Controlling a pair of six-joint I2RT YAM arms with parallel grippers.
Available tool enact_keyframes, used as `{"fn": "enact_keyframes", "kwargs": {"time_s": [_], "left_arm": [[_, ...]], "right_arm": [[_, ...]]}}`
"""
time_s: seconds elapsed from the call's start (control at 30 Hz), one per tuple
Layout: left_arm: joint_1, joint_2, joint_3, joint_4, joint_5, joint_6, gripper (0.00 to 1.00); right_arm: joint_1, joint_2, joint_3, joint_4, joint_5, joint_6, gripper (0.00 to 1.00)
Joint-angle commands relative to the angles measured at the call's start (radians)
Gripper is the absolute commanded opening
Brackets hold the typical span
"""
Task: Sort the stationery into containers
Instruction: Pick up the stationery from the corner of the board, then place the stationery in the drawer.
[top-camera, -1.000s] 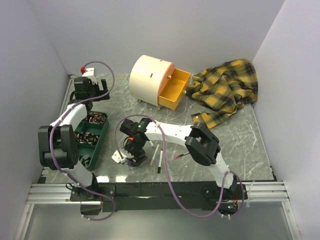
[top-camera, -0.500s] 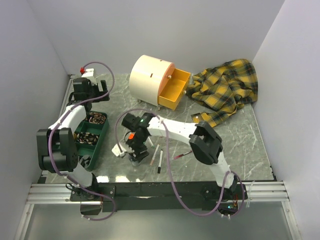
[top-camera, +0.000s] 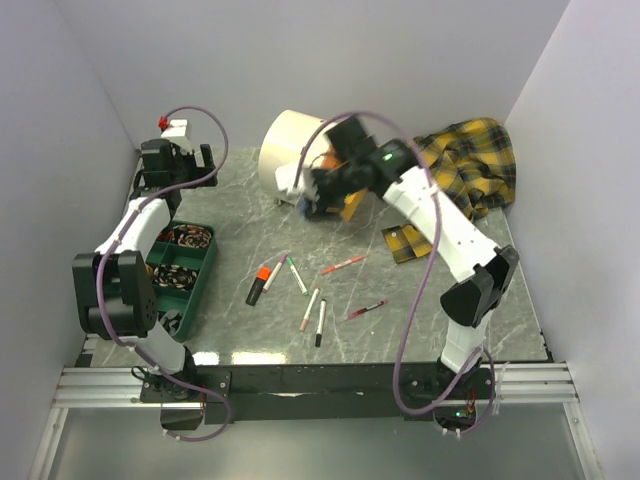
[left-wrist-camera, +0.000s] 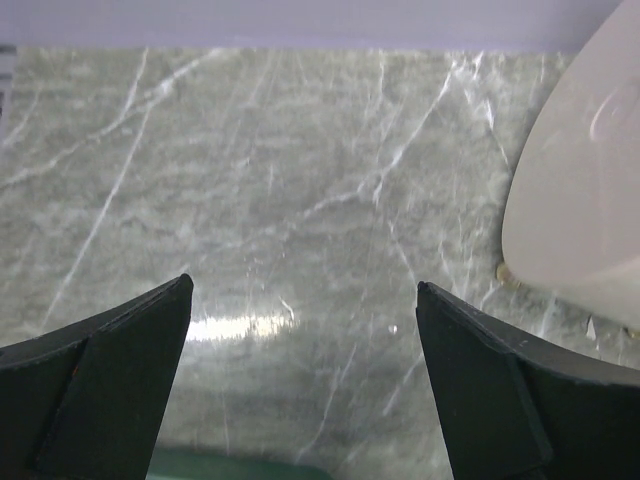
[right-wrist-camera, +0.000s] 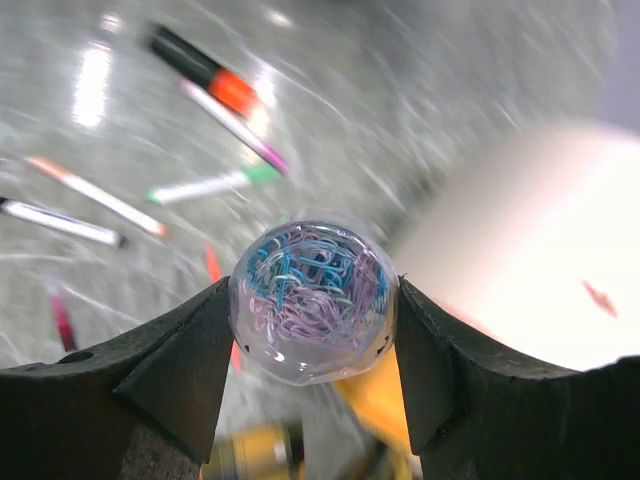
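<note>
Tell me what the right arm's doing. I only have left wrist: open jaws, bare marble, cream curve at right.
Observer: Right gripper is clamped on a clear case full of coloured paper clips.
Operator: Where is it?
Observer: Up at the front of the cabinet, far centre in the top view.
Operator: What's unsorted?
Observer: A marker and several pens, lying loose in the middle of the table.
</note>
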Motion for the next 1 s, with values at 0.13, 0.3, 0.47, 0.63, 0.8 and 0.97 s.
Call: {"fn": "enact_keyframes", "kwargs": {"time_s": [0.13, 0.3, 0.47, 0.63, 0.8, 0.97], "left_arm": [[0.01, 0.059, 0.081, 0.015, 0.037, -0.012, 0.99], [0.015, 0.087, 0.097, 0.018, 0.034, -0.012, 0.99], [0.015, 0.122, 0.127, 0.014, 0.021, -0.024, 0.99], [0.016, 0.147, 0.159, 0.007, 0.027, -0.032, 0.99], [0.015, 0.18, 0.191, -0.017, 0.011, -0.024, 0.99], [0.015, 0.207, 0.222, -0.029, 0.01, -0.022, 0.99]], "right_arm": [[-0.17, 0.03, 0.157, -0.11, 0.109, 0.082, 0.27], [-0.233, 0.089, 0.179, -0.054, 0.146, 0.1, 0.26], [-0.275, 0.214, 0.325, -0.059, 0.153, 0.109, 0.26], [-0.313, 0.257, 0.341, -0.022, 0.156, 0.094, 0.25], [-0.338, 0.313, 0.344, -0.01, 0.133, 0.114, 0.25], [-0.355, 0.366, 0.358, 0.062, 0.072, 0.197, 0.26]]}}
